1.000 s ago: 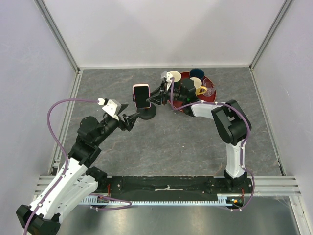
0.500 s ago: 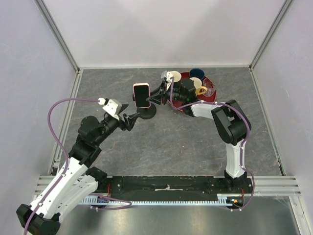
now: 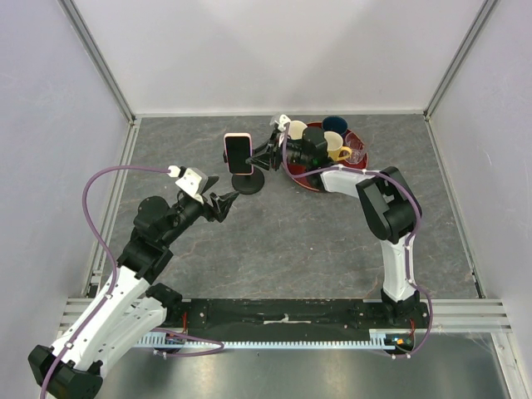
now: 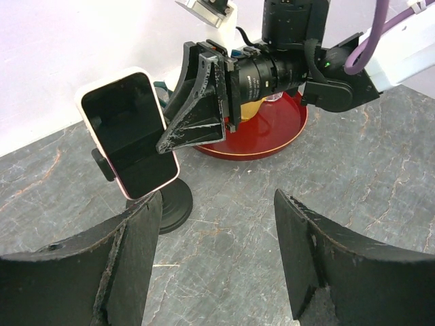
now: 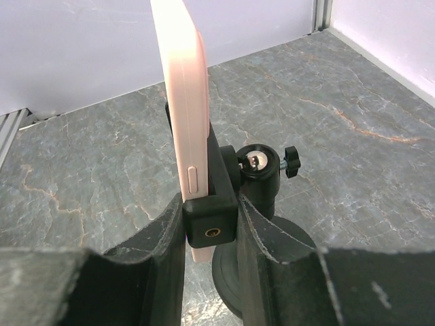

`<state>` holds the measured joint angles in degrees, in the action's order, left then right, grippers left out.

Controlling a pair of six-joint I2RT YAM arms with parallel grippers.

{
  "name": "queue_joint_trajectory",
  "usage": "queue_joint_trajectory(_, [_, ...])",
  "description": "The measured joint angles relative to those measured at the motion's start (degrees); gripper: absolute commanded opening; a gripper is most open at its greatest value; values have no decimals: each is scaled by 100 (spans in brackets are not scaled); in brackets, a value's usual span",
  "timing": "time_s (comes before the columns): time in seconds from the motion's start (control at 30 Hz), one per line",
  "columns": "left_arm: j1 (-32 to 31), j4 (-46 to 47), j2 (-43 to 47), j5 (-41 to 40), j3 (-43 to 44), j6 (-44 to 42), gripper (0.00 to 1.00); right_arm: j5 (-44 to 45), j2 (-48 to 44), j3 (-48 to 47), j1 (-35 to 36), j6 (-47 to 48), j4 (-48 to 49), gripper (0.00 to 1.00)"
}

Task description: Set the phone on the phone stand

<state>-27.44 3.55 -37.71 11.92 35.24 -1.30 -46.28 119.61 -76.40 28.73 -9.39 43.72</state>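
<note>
The right gripper [image 5: 209,234] is pressed together on the clamp block of the phone stand [image 5: 262,170]. One finger bears on each side of the block, so the hand pinches the stand's clamp and not the bare phone [image 5: 178,88]. The phone sits in that clamp directly between the fingers. Its thin pink edge faces the wrist and its long axis rises close to upright out of the grip and past the top of the wrist view. Just beyond the fingers, the stand's ball joint and thumbscrew lie a little to one side. Below them the round base rests on the table [image 3: 316,241].

By my reading the phone is already seated, and the next move turns on this hand. It would need to spread its fingers and draw straight back along its own approach line, away from the phone's narrow edge. A sideways pull could tip the upright phone and stand.

The left gripper [image 4: 217,204] is spread wide and holds nothing. It hovers well above the table, near the stand but apart from it. From that hand the phone lies ahead and a little to the left, screen toward it and leaning back. The base is just ahead of its left finger. The right arm is plainly the nearer one. Farther ahead, behind the right gripper, the red tray [image 4: 279,132] holds several cups.
</note>
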Motion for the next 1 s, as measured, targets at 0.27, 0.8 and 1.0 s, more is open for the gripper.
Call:
queue_joint_trajectory(0.27, [-2,0,0,-2,-2,0,73,166,48,-168,-2,81,-275,56])
queue_joint_trajectory(0.8, [-55,-9,76,-9,0,-2,73,1749,-890,861,-63,199,-1589,98])
queue_joint_trajectory(1.0, [-68,-15,74,-48,0,-2,73,2658,-2218,1845,-129,251,-2339,98])
